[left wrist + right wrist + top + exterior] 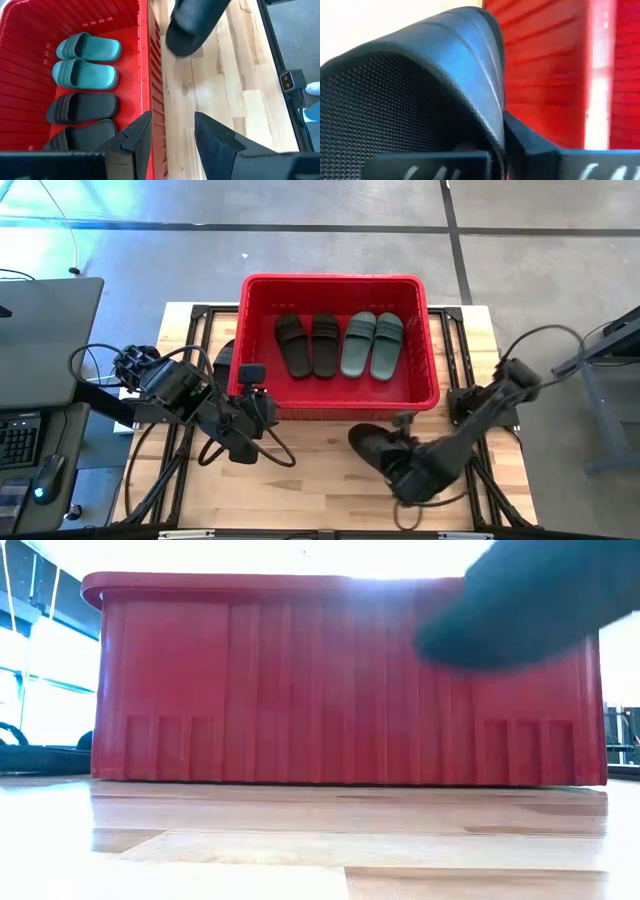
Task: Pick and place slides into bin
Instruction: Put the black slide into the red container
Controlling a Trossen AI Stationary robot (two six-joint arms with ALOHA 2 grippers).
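The slides: in the high view, two black (307, 345) and two sage-green rubber slide sandals (372, 345) lie side by side in the large red ribbed plastic bin (430, 370) at the upper centre. A fifth black slide (372, 444) sits below the bin's lower wall, right of centre, at the right gripper (400, 465). A dark shape that may be a sixth slide (223, 360) lies left of the bin. The left gripper (252, 385) hangs still in the air near the bin's lower-left corner.

In the low view, you see the red wall filling the frame and the held black slide as a dark blur at the upper right, clear of the wooden table (320, 840).

In the left wrist view, the left fingers (215, 137) stand apart with nothing between them, high above the bin's rim.

In the right wrist view, the right gripper is closed on the black slide, which fills the left of the frame, the red wall just beside it.

For this step, I judge you should lift the slide well above the thick rim first, then carry it over the free floor beside the green pair, and release only when it is fully inside.
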